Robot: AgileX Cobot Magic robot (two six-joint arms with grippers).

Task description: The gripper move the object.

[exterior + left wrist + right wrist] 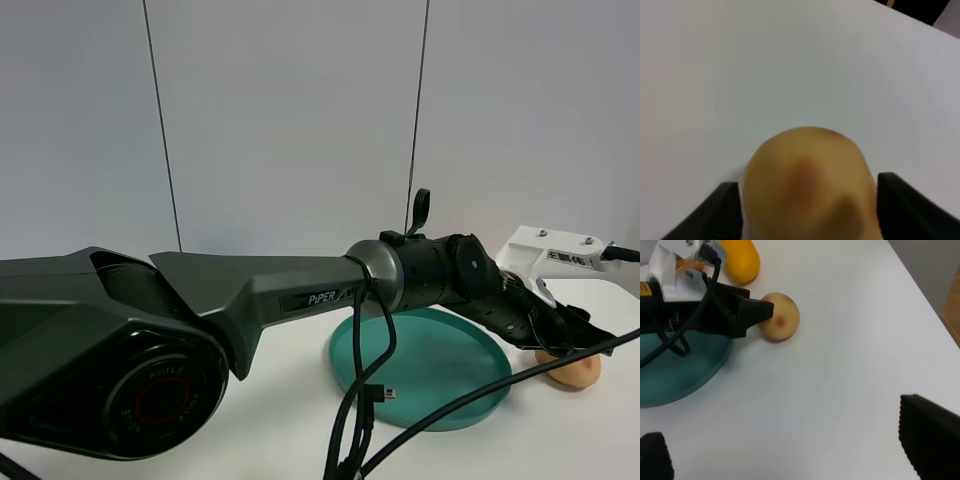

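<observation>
Left wrist view: object close between fingers of left pincer, actual grip uncertain.

The object, a tan-yellow egg-shaped lump with reddish-brown blotches, lies on the white worktop at the right. The black left gripper straddles it, a finger close against each side; whether they press cannot be told.

High exterior: close behind the left arm, facing the wall. Left wrist: very near the object. Right wrist: farther back, downward; object shared by all.
</observation>
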